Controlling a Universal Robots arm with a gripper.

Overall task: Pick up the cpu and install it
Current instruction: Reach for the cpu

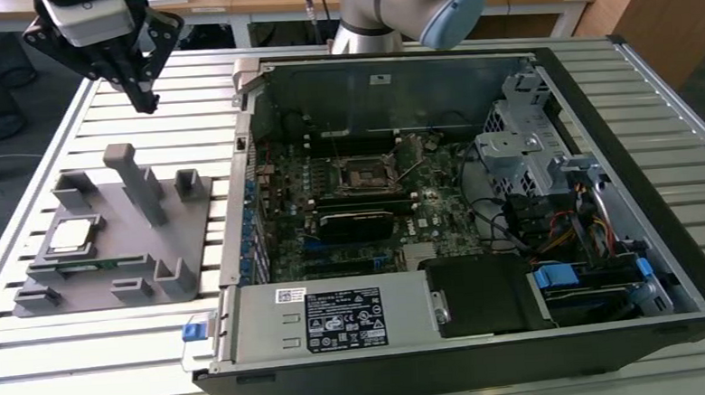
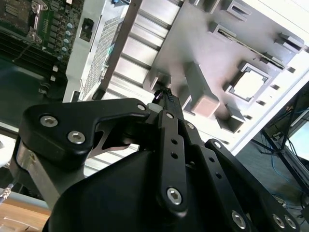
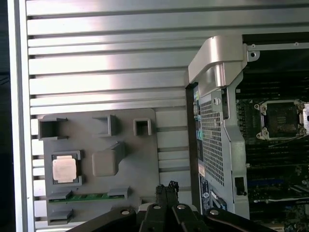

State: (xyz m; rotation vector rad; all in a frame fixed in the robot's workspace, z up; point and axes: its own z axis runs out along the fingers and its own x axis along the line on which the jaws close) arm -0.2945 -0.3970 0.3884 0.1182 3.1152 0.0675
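The cpu point(image 1: 69, 235), a small flat square with a pale silvery top, is being cradled in a recess of the grey tray point(image 1: 197, 215) on the table point(image 1: 119, 354), at 9 o'clock from the open computer case point(image 1: 459, 377) in the exterior view. The jaws of the gripper point(image 1: 145, 104) are being held pressed together, empty, at 1 o'clock from the cpu.

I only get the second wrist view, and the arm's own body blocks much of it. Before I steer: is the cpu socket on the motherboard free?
Observer: Yes. In the first wrist view the socket shows no chip in it.
Operator: Anything beside the cpu on the tray?
Observer: A green memory stick lies in a slot alongside the cpu, apart from it.
Operator: Where is the gripper relative to the tray?
Observer: In the exterior view the gripper hangs above the table slats, off the tray, touching nothing.
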